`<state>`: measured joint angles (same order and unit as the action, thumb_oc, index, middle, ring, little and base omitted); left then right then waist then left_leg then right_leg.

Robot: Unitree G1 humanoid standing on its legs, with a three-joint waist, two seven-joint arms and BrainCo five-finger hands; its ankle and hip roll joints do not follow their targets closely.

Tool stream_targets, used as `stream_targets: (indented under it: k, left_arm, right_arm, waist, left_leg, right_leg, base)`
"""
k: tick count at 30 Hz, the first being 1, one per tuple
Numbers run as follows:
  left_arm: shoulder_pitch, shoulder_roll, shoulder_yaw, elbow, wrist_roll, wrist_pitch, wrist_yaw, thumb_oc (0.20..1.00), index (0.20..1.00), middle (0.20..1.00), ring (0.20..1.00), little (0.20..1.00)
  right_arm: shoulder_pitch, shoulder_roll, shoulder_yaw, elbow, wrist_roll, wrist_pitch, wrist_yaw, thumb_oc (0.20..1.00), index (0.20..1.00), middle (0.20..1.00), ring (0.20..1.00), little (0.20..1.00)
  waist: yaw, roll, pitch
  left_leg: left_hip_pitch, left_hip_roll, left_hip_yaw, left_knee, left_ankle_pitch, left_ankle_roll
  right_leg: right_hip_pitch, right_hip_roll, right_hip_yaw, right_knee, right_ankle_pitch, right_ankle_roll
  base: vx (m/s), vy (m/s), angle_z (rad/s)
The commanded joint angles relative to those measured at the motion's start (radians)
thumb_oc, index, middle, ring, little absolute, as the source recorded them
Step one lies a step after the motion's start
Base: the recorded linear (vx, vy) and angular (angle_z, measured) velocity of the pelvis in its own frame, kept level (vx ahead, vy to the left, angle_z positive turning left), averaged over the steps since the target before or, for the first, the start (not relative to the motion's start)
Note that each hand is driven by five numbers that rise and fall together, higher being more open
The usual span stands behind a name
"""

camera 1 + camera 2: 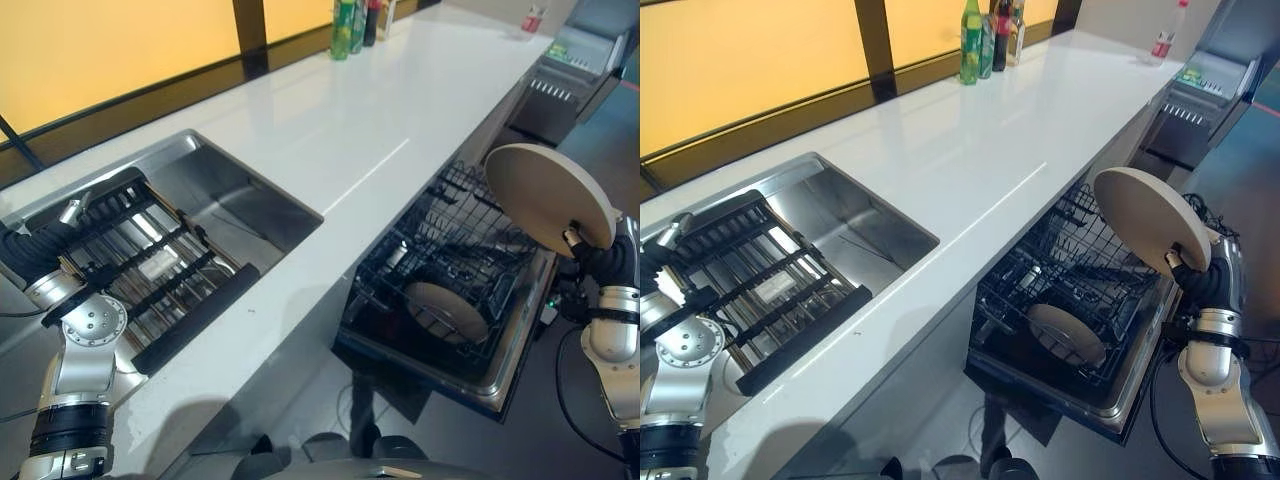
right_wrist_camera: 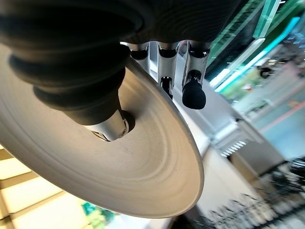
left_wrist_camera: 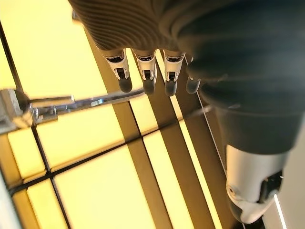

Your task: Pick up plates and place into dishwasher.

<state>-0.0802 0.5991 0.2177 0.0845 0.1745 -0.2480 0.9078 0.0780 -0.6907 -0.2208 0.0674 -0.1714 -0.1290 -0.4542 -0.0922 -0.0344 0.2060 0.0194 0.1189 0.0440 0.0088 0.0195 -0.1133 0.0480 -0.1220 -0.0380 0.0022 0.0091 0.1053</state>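
My right hand (image 1: 600, 262) is shut on a round beige plate (image 1: 548, 195), thumb (image 2: 107, 126) pressed on its face and fingers (image 2: 193, 93) behind its rim. The plate stands tilted on edge, in the air over the right side of the open dishwasher rack (image 1: 455, 215). A second beige plate (image 1: 447, 308) leans in the rack's lower front part. Over at the sink's left end my left hand (image 1: 38, 250) hovers by the black drying rack (image 1: 150, 260), fingers (image 3: 145, 71) straight and holding nothing.
The steel sink (image 1: 240, 195) is set into a long white counter (image 1: 380, 120). Bottles (image 1: 350, 25) stand at the counter's far end by the window, and a small red-capped bottle (image 1: 532, 18) sits farther right. A chrome tap (image 3: 71, 102) is near my left hand.
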Motion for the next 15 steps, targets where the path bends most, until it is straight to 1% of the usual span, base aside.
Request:
stream_targets:
  k: [1, 5, 8, 14, 15]
  left_arm:
    - [-0.084, 0.054, -0.011, -0.021, 0.029, 0.020, 0.032, 1.000, 1.000, 1.000, 1.000, 1.000]
    - [-0.144, 0.064, -0.061, 0.005, 0.013, 0.032, 0.094, 1.000, 1.000, 1.000, 1.000, 1.000]
    - [-0.167, 0.068, -0.083, 0.006, 0.018, 0.041, 0.121, 1.000, 1.000, 1.000, 1.000, 1.000]
    - [-0.247, 0.074, -0.140, 0.036, 0.015, 0.062, 0.210, 1.000, 1.000, 1.000, 1.000, 1.000]
    - [-0.256, 0.075, -0.142, 0.041, 0.013, 0.063, 0.214, 1.000, 1.000, 1.000, 1.000, 1.000]
  right_arm:
    - [-0.114, -0.076, 0.011, -0.007, -0.022, 0.017, -0.058, 0.200, 0.200, 0.200, 0.200, 0.200]
    - [-0.218, -0.117, 0.076, 0.068, -0.023, 0.049, -0.099, 0.200, 0.200, 0.200, 0.200, 0.200]
    - [-0.273, -0.143, 0.108, 0.112, -0.008, 0.055, -0.117, 0.200, 0.200, 0.200, 0.200, 0.200]
    - [-0.421, -0.222, 0.200, 0.225, -0.004, 0.055, -0.154, 0.200, 0.200, 0.200, 0.200, 0.200]
    - [-0.438, -0.231, 0.210, 0.237, -0.006, 0.057, -0.153, 0.200, 0.200, 0.200, 0.200, 0.200]
  waist:
    - [0.006, -0.022, -0.014]
    - [0.002, 0.021, 0.052]
    - [-0.002, 0.042, 0.094]
    - [-0.017, 0.095, 0.172]
    - [-0.019, 0.101, 0.175]
  left_leg:
    - [-0.045, 0.055, -0.008, 0.111, -0.092, 0.012]
    - [-0.103, 0.079, -0.030, 0.094, -0.051, -0.009]
    - [-0.153, 0.087, -0.046, 0.105, -0.031, -0.020]
    - [-0.278, 0.072, -0.058, 0.143, -0.001, -0.034]
    - [-0.291, 0.071, -0.058, 0.146, 0.002, -0.035]
  right_leg:
    - [-0.120, -0.089, 0.043, 0.070, 0.039, 0.094]
    - [-0.169, -0.062, 0.035, 0.078, 0.021, 0.066]
    - [-0.216, -0.054, 0.026, 0.104, 0.011, 0.052]
    - [-0.349, -0.054, 0.027, 0.171, -0.001, 0.033]
    - [-0.364, -0.053, 0.028, 0.178, -0.002, 0.032]
  base:
    - [-0.24, -0.128, 0.07]
    - [-0.26, -0.087, 0.07]
    - [-0.20, -0.081, 0.09]
    - [-0.19, 0.000, 0.05]
    - [-0.17, 0.015, -0.01]
